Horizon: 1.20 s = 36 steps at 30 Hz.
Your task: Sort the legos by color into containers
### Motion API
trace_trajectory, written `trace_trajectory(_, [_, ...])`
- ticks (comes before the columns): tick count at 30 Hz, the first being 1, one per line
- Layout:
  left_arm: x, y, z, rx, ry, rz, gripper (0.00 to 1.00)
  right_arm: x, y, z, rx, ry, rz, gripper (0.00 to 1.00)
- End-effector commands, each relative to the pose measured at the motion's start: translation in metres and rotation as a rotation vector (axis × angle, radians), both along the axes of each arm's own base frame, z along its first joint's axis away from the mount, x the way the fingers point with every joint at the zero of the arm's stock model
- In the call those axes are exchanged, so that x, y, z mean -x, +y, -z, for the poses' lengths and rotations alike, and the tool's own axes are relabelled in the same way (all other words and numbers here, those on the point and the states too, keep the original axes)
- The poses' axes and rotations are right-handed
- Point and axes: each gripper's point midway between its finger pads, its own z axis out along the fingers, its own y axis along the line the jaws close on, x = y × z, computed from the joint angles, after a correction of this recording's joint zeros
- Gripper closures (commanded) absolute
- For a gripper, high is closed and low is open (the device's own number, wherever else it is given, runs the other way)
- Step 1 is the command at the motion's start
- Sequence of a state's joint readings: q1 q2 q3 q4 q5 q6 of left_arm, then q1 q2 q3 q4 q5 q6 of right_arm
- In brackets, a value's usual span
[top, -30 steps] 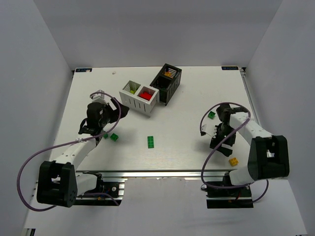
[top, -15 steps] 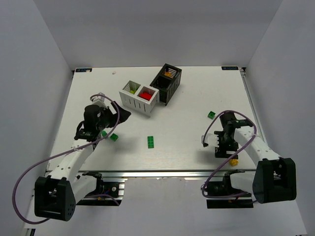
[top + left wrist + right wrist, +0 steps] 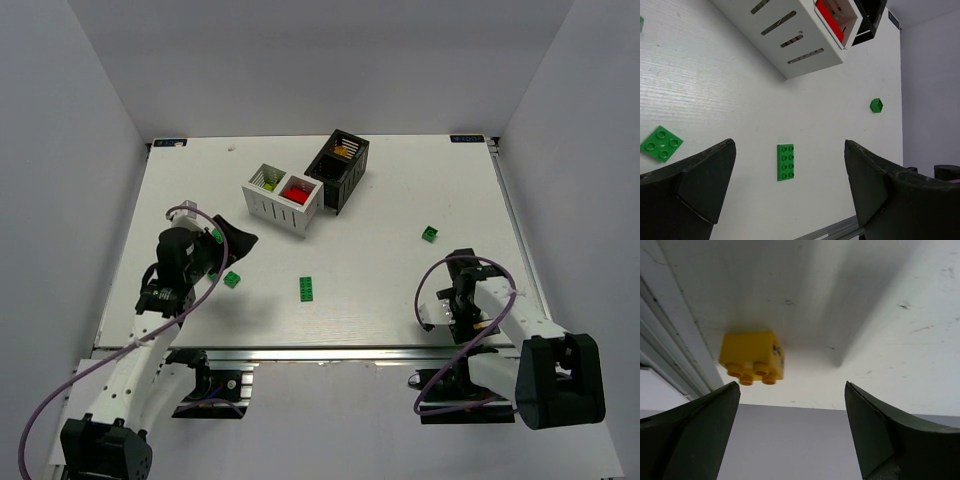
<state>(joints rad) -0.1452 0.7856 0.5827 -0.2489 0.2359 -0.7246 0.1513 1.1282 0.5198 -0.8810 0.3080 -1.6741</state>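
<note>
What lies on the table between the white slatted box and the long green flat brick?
Nothing: the white table is bare between the white slatted box and the long green flat brick, as the left wrist view shows.

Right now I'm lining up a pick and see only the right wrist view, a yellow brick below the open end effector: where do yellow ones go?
Observer: Yellow bricks already sit in the black container's far compartment.
Operator: Where's the left end effector?
Observer: It hangs open over the table's left side, facing a long green brick.
Operator: Anything else loose near me?
Observer: One small green brick, farther out on the right.
</note>
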Motion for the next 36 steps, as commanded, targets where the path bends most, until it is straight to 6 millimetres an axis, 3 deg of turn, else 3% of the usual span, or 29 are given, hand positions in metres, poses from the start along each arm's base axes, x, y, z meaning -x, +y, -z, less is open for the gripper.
trace_trajectory(1, [0.009,0.010,-0.009,-0.014,0.022,-0.046,0.02,-0.019,0.002,-0.006,0.005,-0.067,-0.060,0.11])
trace_trajectory(13, [0.034,0.014,-0.006,-0.015,0.030,-0.056,0.02,0.006,0.022,0.013,-0.122,0.027,-0.094,0.11])
trace_trajectory(18, [0.035,0.013,-0.002,-0.011,0.040,-0.046,0.02,-0.009,0.034,0.004,-0.180,-0.018,-0.079,0.11])
trace_trajectory(22, [0.035,0.012,-0.003,-0.009,0.036,-0.041,0.02,-0.001,0.042,-0.001,-0.223,0.077,-0.003,0.11])
trace_trajectory(30, [0.036,0.012,-0.003,-0.008,0.036,-0.044,0.02,0.001,0.049,0.020,-0.227,0.071,-0.010,0.11])
trace_trajectory(36, [0.040,0.014,-0.008,-0.005,0.016,-0.052,0.02,-0.019,0.062,0.026,-0.264,0.013,0.045,0.19])
